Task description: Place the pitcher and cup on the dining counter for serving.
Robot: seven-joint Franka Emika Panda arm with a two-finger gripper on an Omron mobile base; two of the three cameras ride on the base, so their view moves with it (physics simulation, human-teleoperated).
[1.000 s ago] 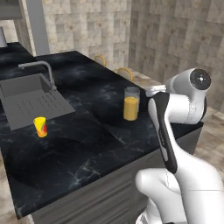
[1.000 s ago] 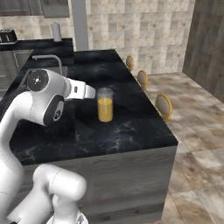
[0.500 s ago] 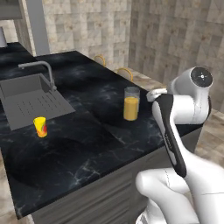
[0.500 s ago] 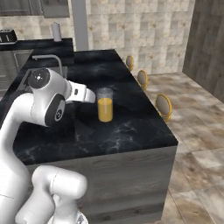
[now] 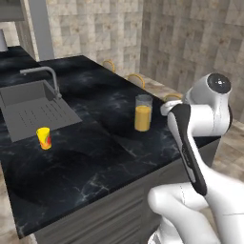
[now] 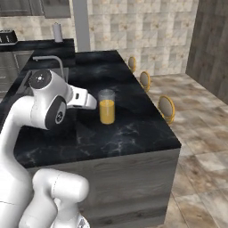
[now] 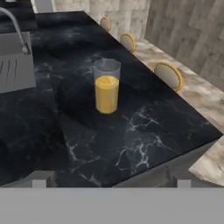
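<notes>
The pitcher (image 5: pixel 143 113) (image 6: pixel 107 107) (image 7: pixel 106 87), a clear cylinder with orange liquid in its lower part, stands upright on the glossy black dining counter (image 5: pixel 95 157) (image 6: pixel 129 129) (image 7: pixel 144 131). My gripper (image 7: pixel 109 179) is open and holds nothing; its fingertips (image 7: pixel 39 178) stand wide apart at the bottom of the hand view, well short of the pitcher. In the base views my white hand hovers just beside the pitcher, not touching it. The small yellow cup (image 5: pixel 44 138) with a red mark stands far to the left, next to the sink.
A matte grey sink and drainboard (image 5: pixel 28 109) (image 7: pixel 15 61) with a faucet (image 5: pixel 45 76) sits at the counter's left. Round-backed stools (image 5: pixel 136 78) (image 6: pixel 167 107) (image 7: pixel 168 74) line the far edge. The counter's corner edge (image 7: pixel 205 140) is close by on the right.
My arm has shifted slightly and the hand has dipped a little beside the pitcher. The pitcher and the cup have stayed where they were.
</notes>
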